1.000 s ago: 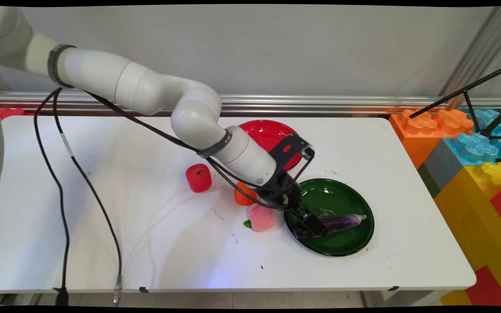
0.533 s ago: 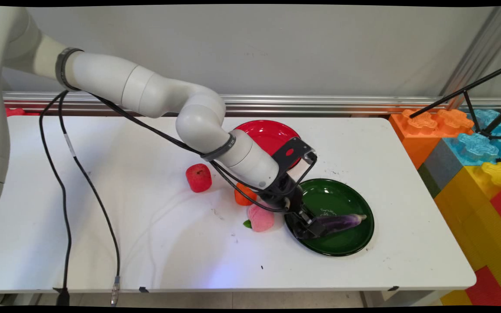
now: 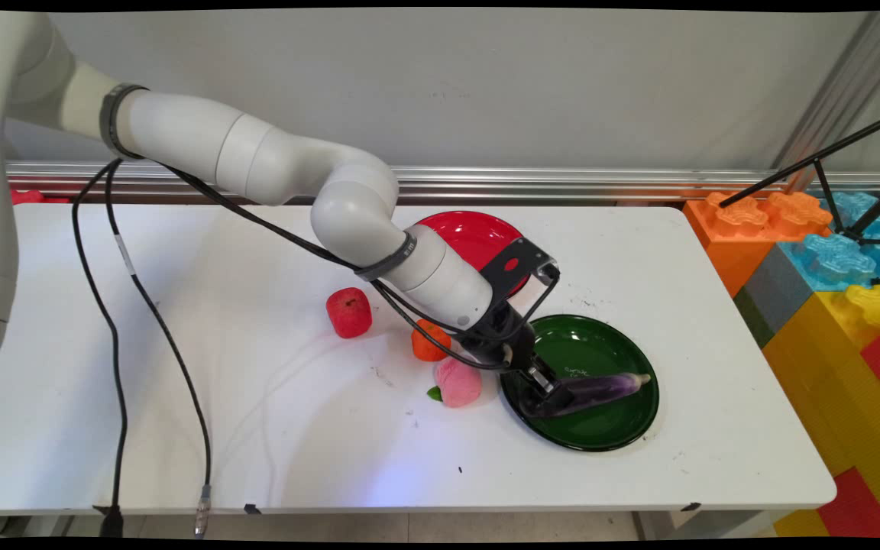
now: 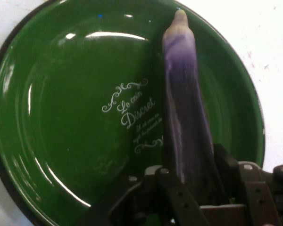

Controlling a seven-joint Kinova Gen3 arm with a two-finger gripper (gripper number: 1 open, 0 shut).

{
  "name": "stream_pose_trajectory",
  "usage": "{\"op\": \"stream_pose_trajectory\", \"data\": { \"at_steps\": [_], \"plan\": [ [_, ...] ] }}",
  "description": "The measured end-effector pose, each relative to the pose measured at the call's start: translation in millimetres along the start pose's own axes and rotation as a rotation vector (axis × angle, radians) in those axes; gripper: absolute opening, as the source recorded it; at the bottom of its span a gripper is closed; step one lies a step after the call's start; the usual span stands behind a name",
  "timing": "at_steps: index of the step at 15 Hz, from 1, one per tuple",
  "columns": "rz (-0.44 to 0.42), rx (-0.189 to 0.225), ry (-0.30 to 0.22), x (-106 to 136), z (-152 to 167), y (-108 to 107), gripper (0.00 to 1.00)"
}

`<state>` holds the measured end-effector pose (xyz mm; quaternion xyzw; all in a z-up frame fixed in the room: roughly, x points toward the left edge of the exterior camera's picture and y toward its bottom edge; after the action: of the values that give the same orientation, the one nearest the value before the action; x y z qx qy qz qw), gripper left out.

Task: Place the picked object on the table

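Black gripper (image 3: 545, 391) sits low over the green plate (image 3: 600, 435), its fingers (image 4: 226, 165) clamped on the thick end of the eggplant (image 3: 600, 386), which lies across the plate with its pale tip toward the right rim. Because the grasp is at one end, I'd keep the wrist steady and any lift slow so the long free end doesn't droop or twist out. A peach (image 3: 457, 382), an orange (image 3: 426, 347) and a red apple (image 3: 349, 312) lie just left, near enough for the arm to brush; a red plate (image 3: 467, 229) sits behind.
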<state>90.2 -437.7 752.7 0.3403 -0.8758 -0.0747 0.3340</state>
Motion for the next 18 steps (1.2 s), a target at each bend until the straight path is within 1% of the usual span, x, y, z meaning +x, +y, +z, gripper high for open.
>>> {"op": "stream_pose_trajectory", "data": {
  "at_steps": [5,7,10,14,18],
  "plan": [
    [0.016,-0.014,0.015,11.4,-25.6,5.2,0.0],
    [0.046,-0.023,0.028,17.2,-45.9,8.0,0.0],
    [0.1,-0.032,0.038,18.7,-77.4,6.8,0.0],
    [0.204,-0.045,0.038,7.1,-129.5,-3.7,0.0],
    [0.354,-0.046,0.003,-23.5,-177.6,-30.5,0.0]
  ]
}}
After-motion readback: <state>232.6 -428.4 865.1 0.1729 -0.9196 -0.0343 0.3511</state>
